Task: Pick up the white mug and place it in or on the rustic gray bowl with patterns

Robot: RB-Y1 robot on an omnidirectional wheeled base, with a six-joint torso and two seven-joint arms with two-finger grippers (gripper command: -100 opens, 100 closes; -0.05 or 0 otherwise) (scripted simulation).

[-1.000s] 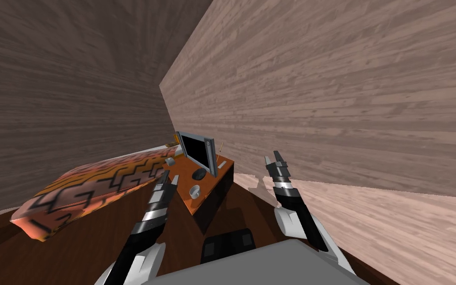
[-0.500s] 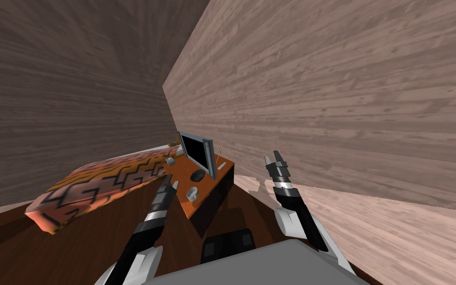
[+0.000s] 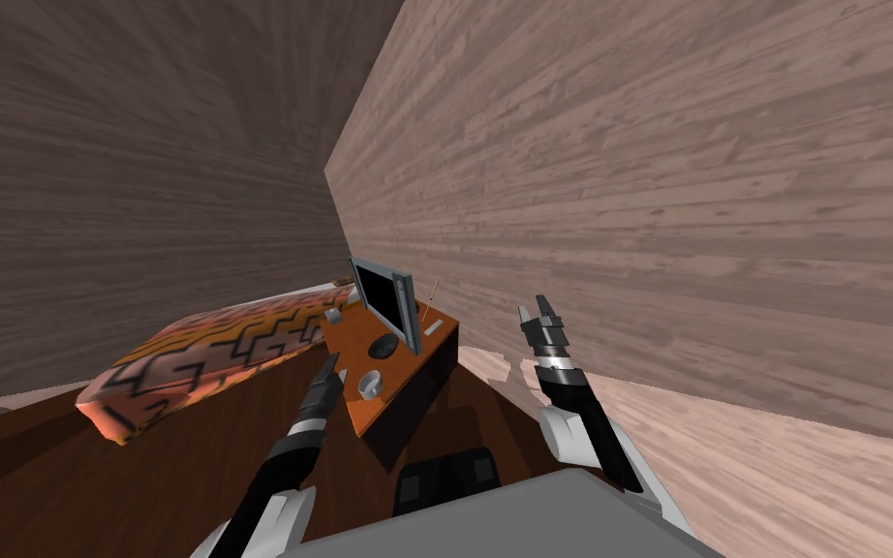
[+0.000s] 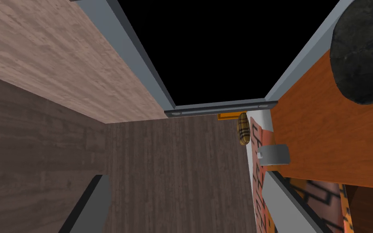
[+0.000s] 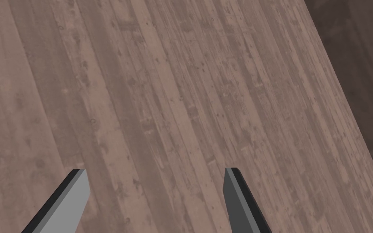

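So here's where we were. The mug (image 3: 370, 385) sat just below the middle of the head view, near the front end of the orange cabinet (image 3: 404, 363) top. It looked more light grey than white to us. The bowl (image 3: 386, 344), dark and mottled, was just above it in the frame, between the mug and the monitor (image 3: 384, 296), near but not touching.

Our left gripper (image 3: 331, 365) hung just left of the mug with its fingers spread wide and nothing between them. In the left wrist view the bowl loomed in the upper right corner. The right gripper (image 3: 538, 312) was off at centre right, well apart from the cabinet, fingers also spread and empty.

Our guess on handling: the mug was probably light and rigid with a smooth, slippery wall. Thin blade fingers could skate off it or knock it over so close to that edge. We couldn't make out a handle, so we figured the safest hold was across the body, a bit below the rim, squeezing both sides evenly. The carry to the bowl looked short.
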